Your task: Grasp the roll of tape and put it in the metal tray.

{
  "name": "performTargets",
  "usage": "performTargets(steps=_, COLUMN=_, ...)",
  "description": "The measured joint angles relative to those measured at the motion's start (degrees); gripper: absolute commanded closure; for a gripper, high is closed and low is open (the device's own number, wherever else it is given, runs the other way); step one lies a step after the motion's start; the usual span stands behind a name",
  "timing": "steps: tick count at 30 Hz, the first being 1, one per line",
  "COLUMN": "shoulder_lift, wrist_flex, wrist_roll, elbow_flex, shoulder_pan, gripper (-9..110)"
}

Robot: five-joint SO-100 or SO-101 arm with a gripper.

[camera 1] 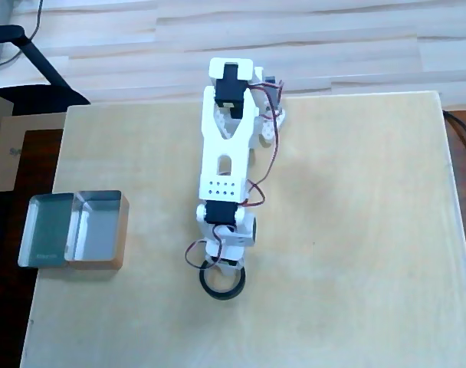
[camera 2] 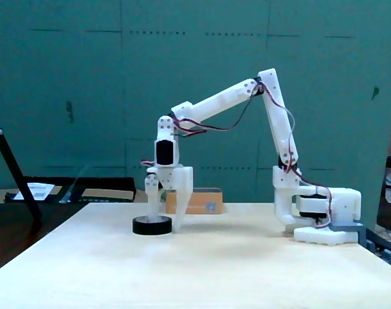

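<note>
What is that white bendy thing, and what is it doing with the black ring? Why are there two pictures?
The white thing is a small robot arm bolted to a wooden table. At its end is a gripper, like two fingers. One picture is taken from above, looking straight down. The other is taken from the side, at table height. The black ring is a roll of tape lying flat on the table. In the side picture, the gripper's fingers reach down around the ring's wall, one inside the hole and one outside. The ring is not lifted yet. The shiny box at the table's left edge in the top picture is a metal tray, and nothing lies in it.
</note>
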Motion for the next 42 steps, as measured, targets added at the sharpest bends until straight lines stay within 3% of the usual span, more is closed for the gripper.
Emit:
performTargets(steps=3, shoulder_lift=0.0, wrist_flex=-0.18, wrist_roll=0.0, elbow_flex=0.0, shoulder_pan=0.0, gripper=102)
performTargets(steps=27, shoulder_lift=0.18, wrist_flex=2.46, wrist_roll=0.18, elbow_flex=-0.88, shoulder_pan=0.0, gripper=102)
performTargets(steps=36, shoulder_lift=16.08, wrist_flex=11.25, wrist_roll=0.18, elbow_flex=-8.79, shoulder_pan=0.7, gripper=102)
performTargets(steps=42, shoulder_lift=29.27, wrist_flex=13.54, wrist_roll=0.18, elbow_flex=-9.76, shoulder_pan=7.03, gripper=102)
